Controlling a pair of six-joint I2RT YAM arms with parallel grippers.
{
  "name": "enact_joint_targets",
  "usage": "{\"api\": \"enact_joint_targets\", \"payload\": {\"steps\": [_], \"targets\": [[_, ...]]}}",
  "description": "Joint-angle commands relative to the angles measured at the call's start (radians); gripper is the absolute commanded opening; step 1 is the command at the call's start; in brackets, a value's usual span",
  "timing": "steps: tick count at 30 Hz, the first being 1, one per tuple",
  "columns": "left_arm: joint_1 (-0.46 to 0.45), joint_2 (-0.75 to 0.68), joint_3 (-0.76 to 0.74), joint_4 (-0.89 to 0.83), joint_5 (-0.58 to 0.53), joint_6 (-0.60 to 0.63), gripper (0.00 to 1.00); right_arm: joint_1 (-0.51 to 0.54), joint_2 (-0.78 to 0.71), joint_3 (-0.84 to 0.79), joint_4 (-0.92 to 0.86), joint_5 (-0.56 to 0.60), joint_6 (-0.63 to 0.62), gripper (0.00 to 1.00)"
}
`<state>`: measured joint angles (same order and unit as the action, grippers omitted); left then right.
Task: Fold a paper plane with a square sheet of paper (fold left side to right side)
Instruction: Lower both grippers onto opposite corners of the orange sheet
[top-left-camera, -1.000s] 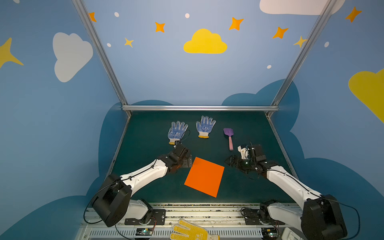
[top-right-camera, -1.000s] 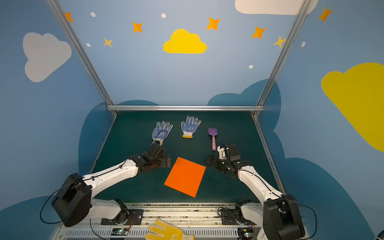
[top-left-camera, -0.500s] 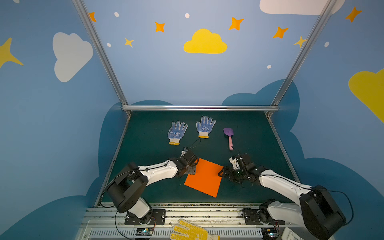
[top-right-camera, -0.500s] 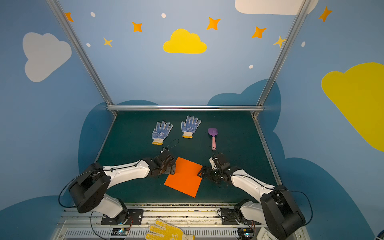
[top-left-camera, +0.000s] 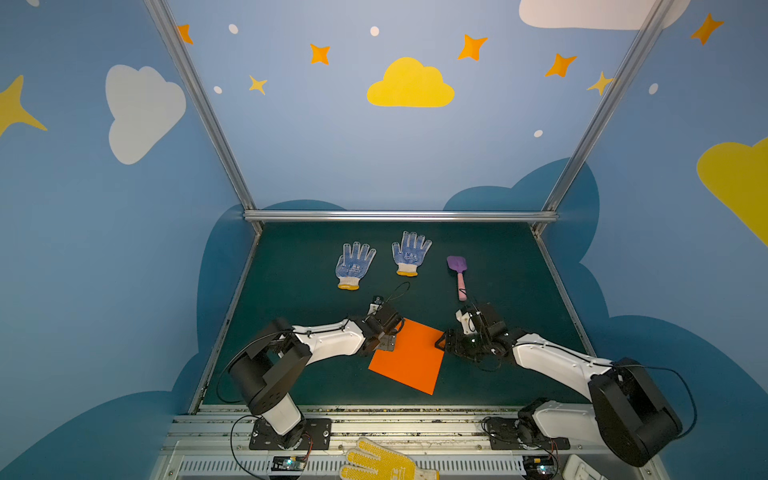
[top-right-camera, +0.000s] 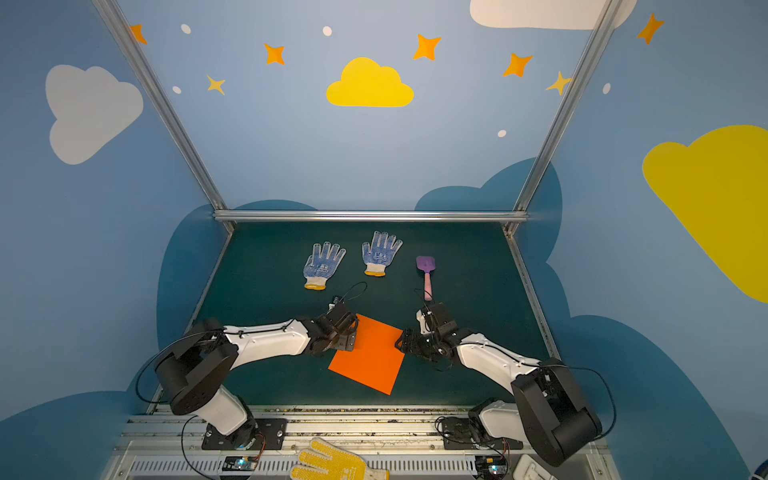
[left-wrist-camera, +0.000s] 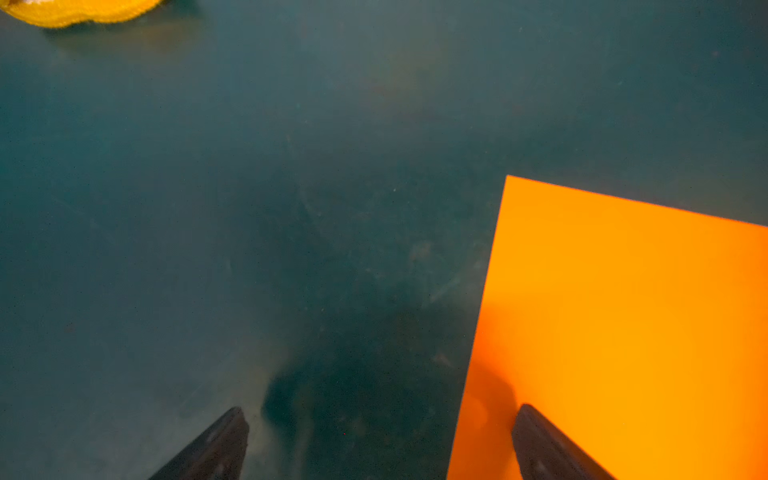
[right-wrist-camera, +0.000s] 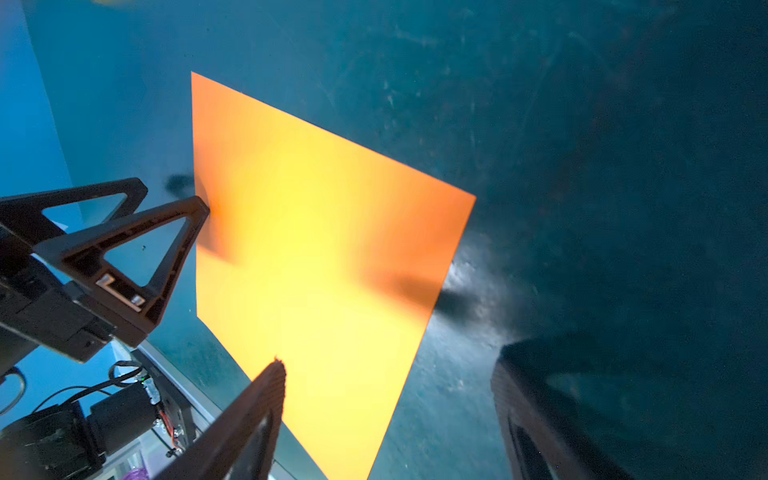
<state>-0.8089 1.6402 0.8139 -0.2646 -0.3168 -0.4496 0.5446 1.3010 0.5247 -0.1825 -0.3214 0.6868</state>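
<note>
we see a dark green mat (top-left-camera: 291, 270) boxed in by blue walls (top-left-camera: 374, 158) painted with clouds and stars. near its front lies the orange paper (top-left-camera: 409, 357), flat, uncreased, turned askew. the left gripper (left-wrist-camera: 380, 413) gapes wide over its left edge, the right gripper (right-wrist-camera: 390, 365) straddles its right edge, jaws apart; neither holds it.

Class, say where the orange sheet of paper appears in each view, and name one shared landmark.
In a top view: orange sheet low centre, between both arms.
In a top view: same spot.
Left wrist: sheet under one fingertip.
Right wrist: mid-frame.
Landmark: left gripper at its edge.
</note>
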Motion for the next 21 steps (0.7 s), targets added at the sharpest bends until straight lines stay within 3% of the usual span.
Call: {"api": "enact_joint_targets", "payload": {"steps": [1, 11, 21], "targets": [[-0.002, 0.034, -0.021, -0.005, -0.014, -0.002, 1.0, -0.019, 0.038, 0.014, -0.002, 0.03, -0.039, 0.81], [-0.005, 0.048, -0.039, 0.01, -0.009, -0.003, 1.0, -0.036, 0.164, -0.004, 0.146, -0.048, -0.012, 0.79], [-0.005, 0.072, -0.06, 0.03, 0.003, -0.016, 1.0, -0.018, 0.182, -0.011, 0.197, -0.081, 0.019, 0.79]]}}
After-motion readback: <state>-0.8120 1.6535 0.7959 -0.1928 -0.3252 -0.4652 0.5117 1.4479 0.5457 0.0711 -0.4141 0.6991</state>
